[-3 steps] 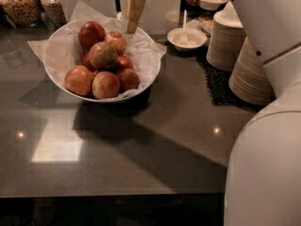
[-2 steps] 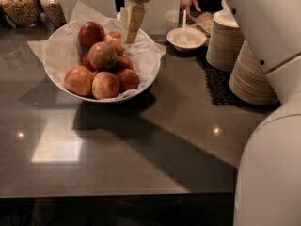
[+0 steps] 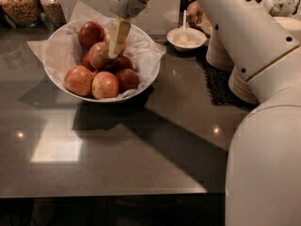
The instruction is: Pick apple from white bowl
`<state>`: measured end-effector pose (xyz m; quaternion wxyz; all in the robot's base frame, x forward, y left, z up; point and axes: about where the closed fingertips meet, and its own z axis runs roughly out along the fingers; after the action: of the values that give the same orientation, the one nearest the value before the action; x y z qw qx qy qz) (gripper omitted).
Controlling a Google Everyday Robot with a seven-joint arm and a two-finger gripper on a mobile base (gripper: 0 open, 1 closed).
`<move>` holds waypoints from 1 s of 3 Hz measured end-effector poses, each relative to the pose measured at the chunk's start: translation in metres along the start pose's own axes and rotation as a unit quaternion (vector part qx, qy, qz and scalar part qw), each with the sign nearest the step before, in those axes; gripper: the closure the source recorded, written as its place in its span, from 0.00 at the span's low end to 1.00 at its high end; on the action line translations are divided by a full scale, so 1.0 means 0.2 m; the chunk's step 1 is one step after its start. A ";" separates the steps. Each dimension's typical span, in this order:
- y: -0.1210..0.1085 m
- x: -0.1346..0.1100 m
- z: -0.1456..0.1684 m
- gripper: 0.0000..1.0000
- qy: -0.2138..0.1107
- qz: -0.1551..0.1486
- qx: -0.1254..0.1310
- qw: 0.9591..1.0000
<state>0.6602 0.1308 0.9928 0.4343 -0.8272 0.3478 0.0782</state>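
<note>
Driver: Apple position?
Spotter: Topmost in the white bowl; pincer hangs inside the bowl, beside it. Spread or pressed together, cannot tell.
Driver: Handling?
Spotter: Probably firm, smooth, weighty. Grip across its widest middle.

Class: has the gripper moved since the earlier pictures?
Yes. The gripper has come down from the far rim of the white bowl toward the apple in it.

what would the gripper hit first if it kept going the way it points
Probably the apple on top of the pile in the white bowl: the gripper points down, its tip at that apple's right edge. Depth is unclear, so it could slide past onto a darker red apple beneath.
</note>
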 end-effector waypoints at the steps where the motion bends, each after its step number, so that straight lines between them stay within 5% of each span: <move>1: 0.00 0.00 0.00 0.00 0.000 0.000 0.000 1.000; 3: 0.05 0.01 0.13 0.00 -0.021 0.012 -0.021 0.999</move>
<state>0.6600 0.1449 0.9690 0.4234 -0.8298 0.3471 0.1080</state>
